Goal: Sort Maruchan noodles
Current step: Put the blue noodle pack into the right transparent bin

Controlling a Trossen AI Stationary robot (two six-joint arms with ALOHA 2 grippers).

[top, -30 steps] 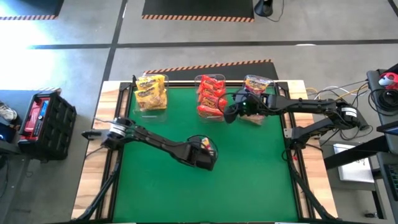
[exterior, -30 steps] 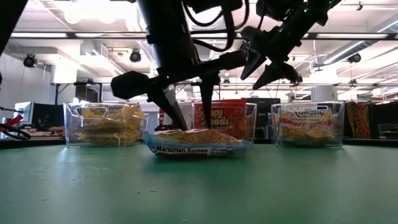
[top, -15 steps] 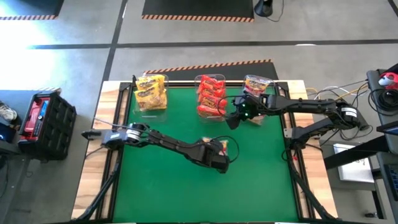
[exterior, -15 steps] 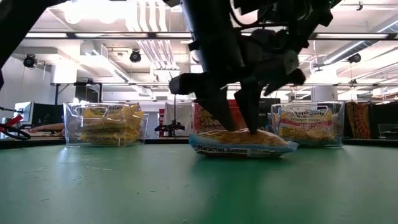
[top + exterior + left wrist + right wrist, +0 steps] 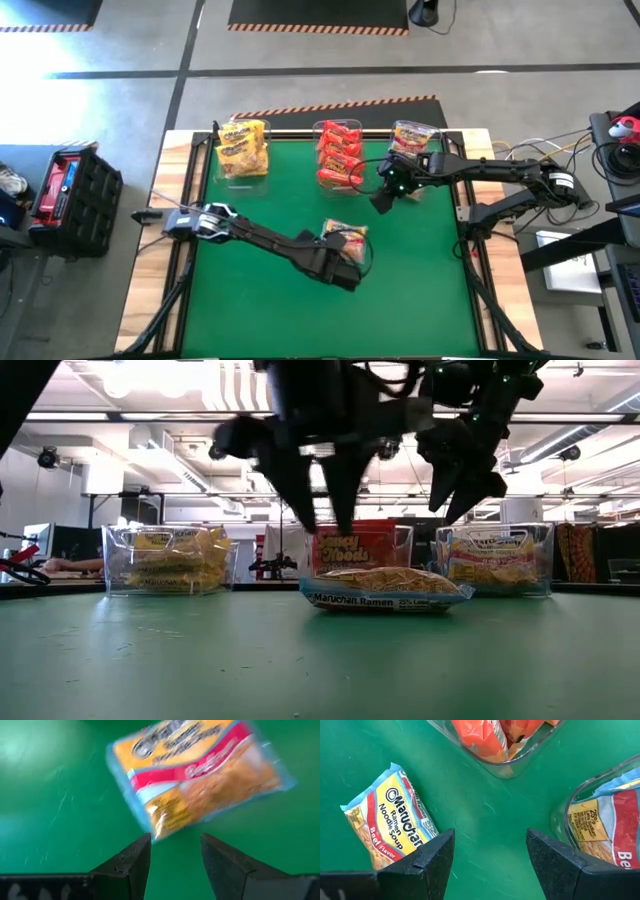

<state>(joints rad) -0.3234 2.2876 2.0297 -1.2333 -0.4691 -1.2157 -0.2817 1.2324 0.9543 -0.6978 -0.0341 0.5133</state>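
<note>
Packet (image 5: pixel 390 827) reads "Maruchan Ramen Noodle Soup, Beef Flavor".

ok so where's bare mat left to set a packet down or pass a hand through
The near half of the green mat is bare, as is the stretch between the yellow bin and the left gripper. Crowded: the far edge with the red bin and pale bin, the right gripper hovering there, and the loose packet at centre.

Left gripper (image 5: pixel 176 857): fingers parted, nothing between them. One ramen packet (image 5: pixel 200 775), yellow and red with pale blue edges, lies flat and skewed on the green table surface (image 5: pixel 45 800), just ahead of the fingertips; contact cannot be told.
</note>
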